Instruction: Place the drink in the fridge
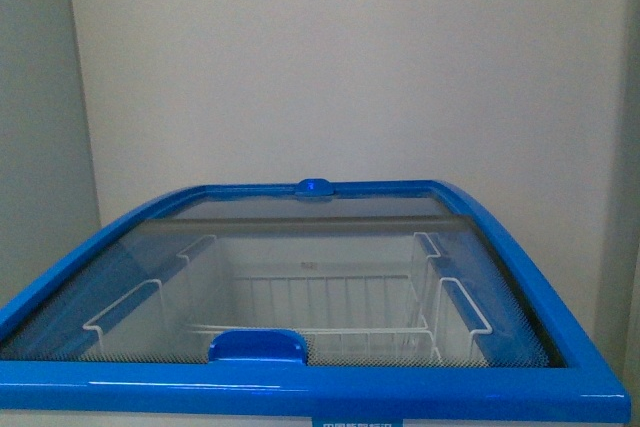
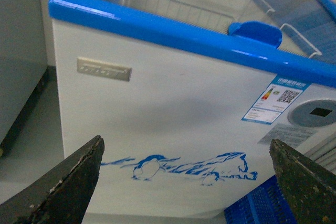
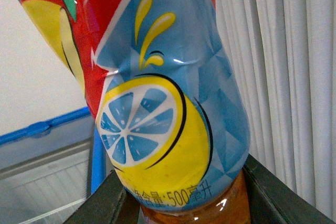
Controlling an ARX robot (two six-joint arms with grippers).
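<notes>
Right gripper (image 3: 189,199) clasped the drink (image 3: 168,103) between its fingers, a curtain (image 3: 283,66) close beside and the fridge (image 3: 47,127) beyond. Left gripper (image 2: 186,153) hung spread before the fridge's penguin decal (image 2: 149,167); farther up, the glass lid (image 1: 320,247) covered wire baskets (image 1: 330,299).

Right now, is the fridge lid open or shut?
Shut. The glass lid covers the whole top, its handle sitting against the front rim; the baskets show only through glass.

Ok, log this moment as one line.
right gripper: shut on drink | left gripper: open, facing fridge front | glass lid: closed | drink: not inside yet
</notes>
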